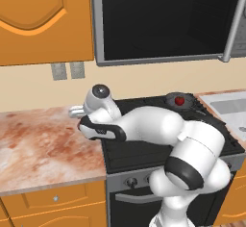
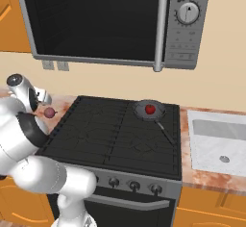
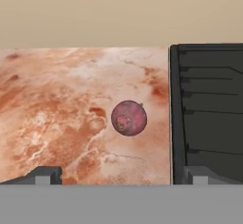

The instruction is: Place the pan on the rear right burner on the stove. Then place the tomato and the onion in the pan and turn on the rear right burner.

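A: Where does the onion point(image 3: 129, 117) lie?

B: On the marbled counter point(image 1: 43, 144), just left of the stove point(image 2: 115, 134), a little way off its raised black edge and apart from it. Open counter stretches left of the onion and toward the wall behind it

A: And the gripper point(image 3: 121, 175)?

B: Spread as wide as it goes, holding nothing. In the hand view one fingertip point(image 3: 45, 175) stands over the counter, the other over the stove's edge, the onion between and beyond them, untouched

A: The pan point(image 2: 150, 110)?

B: On the rear right burner point(image 2: 153, 118), at the cooktop's far right corner. Its long axis follows the black handle, which points toward the near right, over the grate and toward the stove's right edge. Beyond that edge lies a strip of counter, then the sink point(image 2: 218, 144)

A: The tomato point(image 2: 150, 109)?

B: Inside the pan, about at its middle. The microwave point(image 2: 110, 24) hangs above the stove
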Controlling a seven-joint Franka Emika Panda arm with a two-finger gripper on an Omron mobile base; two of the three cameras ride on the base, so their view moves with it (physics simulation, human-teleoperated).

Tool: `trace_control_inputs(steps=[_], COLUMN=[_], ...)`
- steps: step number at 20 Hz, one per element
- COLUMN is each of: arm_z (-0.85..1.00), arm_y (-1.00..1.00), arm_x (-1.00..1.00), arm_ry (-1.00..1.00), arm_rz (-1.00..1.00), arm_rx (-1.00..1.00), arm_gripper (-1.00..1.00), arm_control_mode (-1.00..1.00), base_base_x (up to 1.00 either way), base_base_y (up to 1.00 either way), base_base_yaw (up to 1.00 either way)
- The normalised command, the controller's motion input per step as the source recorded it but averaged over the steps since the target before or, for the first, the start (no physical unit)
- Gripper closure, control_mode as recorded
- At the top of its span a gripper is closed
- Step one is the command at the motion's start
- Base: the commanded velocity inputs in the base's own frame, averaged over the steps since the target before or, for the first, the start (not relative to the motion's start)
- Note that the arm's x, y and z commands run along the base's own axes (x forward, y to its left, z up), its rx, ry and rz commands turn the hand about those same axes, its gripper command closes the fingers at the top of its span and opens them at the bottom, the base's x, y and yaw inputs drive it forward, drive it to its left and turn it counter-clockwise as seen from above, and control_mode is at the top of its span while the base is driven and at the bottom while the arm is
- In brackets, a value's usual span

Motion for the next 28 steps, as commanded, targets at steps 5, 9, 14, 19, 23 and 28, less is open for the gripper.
trace_control_inputs(steps=[5,9,14,19,23,28], arm_z=[-0.15,-0.30,-0.27,-0.09,0.00,0.00], arm_y=[0.00,-0.01,-0.03,-0.01,0.00,0.00], arm_x=[0.01,0.09,0.13,0.27,0.34,0.31], arm_ry=[0.02,0.02,0.00,0.00,0.00,0.00], arm_rz=[0.00,0.00,0.00,0.00,0.00,0.00], arm_rx=[0.00,0.00,0.00,0.00,0.00,0.00], arm_gripper=[-1.00,-1.00,-1.00,-1.00,-1.00,-1.00], arm_control_mode=[-1.00,-1.00,-1.00,-1.00,-1.00,-1.00], base_base_x=[0.00,0.00,0.00,0.00,0.00,0.00], base_base_y=[0.00,0.00,0.00,0.00,0.00,0.00], base_base_yaw=[0.00,0.00,0.00,0.00,0.00,0.00])
